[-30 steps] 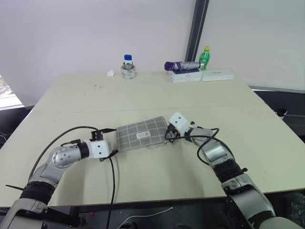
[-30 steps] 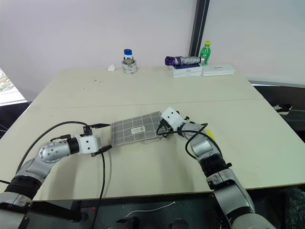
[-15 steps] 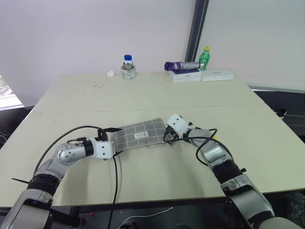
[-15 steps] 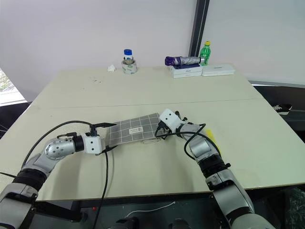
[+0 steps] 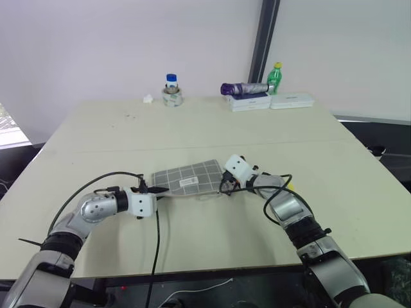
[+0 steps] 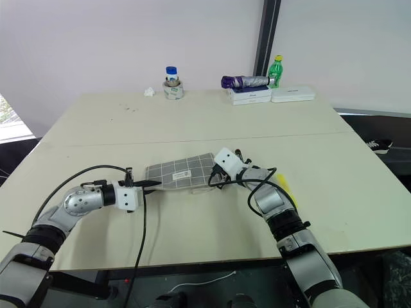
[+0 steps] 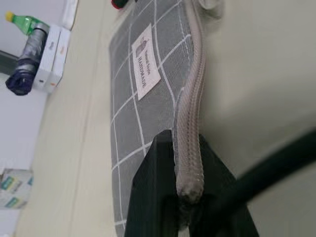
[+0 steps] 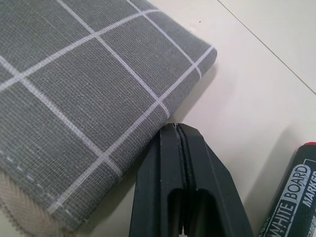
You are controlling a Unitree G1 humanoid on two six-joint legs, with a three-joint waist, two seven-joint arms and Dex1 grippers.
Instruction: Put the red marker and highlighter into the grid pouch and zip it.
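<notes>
While the left gripper (image 7: 190, 197) pinches the zipper end of the grid pouch (image 5: 189, 178) on the table (image 5: 212, 128), the right gripper (image 8: 178, 148) rests shut beside it — the red marker (image 8: 296, 197) lies outside, nothing packed yet.

The red marker (image 8: 291, 197), lying just beside the right tool (image 8: 181, 197), carries white capitals on its black barrel reading "WHITE BOARD MARKER". The grid pouch (image 7: 143, 98) held in the left tool (image 7: 185, 197) bears a small white label (image 7: 146, 61) with dark printing too small to read.
</notes>
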